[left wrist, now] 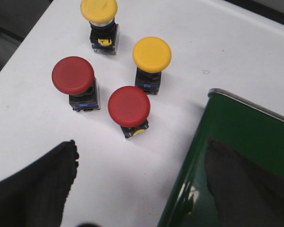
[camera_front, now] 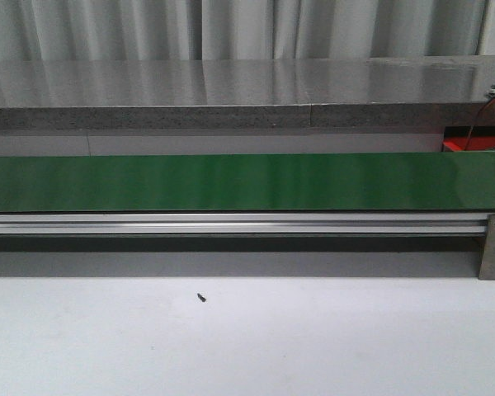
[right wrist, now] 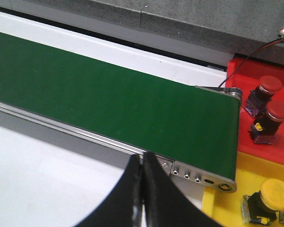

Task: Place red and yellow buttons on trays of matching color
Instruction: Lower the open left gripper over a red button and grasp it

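Left fingers [left wrist: 38, 184] spread wide, empty; nearest round red plastic button [left wrist: 128, 106] sits just beyond them on white counter [left wrist: 28, 118]. Right fingers [right wrist: 154, 198] pressed together, empty.

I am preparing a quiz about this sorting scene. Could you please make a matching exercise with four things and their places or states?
Things:
1. left pincer
2. right pincer
3. two red round plastic buttons
4. long green conveyor belt

Places or states:
a. shut, holding nothing
b. on the red tray
c. open above the white table
d. carries no button

Pairs: 1-c, 2-a, 3-b, 4-d
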`<state>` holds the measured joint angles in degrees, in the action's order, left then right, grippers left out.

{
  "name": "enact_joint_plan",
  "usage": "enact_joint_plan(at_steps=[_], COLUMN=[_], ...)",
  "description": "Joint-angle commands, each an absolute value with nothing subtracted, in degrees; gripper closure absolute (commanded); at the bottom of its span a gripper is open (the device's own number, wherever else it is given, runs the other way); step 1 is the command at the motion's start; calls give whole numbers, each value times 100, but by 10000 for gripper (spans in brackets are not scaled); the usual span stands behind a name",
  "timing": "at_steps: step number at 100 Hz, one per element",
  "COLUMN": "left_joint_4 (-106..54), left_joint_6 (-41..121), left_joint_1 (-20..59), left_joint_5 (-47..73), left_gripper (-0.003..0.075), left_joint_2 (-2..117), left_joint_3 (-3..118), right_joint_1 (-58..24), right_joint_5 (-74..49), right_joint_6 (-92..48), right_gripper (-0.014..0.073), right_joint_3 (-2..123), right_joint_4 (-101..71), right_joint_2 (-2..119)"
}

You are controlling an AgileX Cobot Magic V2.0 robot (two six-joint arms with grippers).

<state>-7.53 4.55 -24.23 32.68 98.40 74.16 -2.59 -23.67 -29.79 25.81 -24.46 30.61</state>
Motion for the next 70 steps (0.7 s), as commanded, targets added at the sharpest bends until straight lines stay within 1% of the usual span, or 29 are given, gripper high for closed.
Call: enact_joint_plan(at_steps=[1,31,70], left_joint_4=[-831,-831,-831], left_joint_6=[394,394,394], left_joint_1=[-2447,-2447,-2447], left_joint_5=[2912,2914,2504], left_gripper=[174,174,174], left_joint_2=[9932,10758,11038], left_joint_3=[7758,8256,8316], right_joint_1=[-256,-256,-256], right_joint_5=[-2002,-2002,-2002], right_joint_6=[-2996,-2996,-2996], right_gripper=[690,690,690], right_joint_3=[2718,2718,2718], right_joint_4=[-2537,-2537,-2537], right_joint_2=[3062,3062,3062])
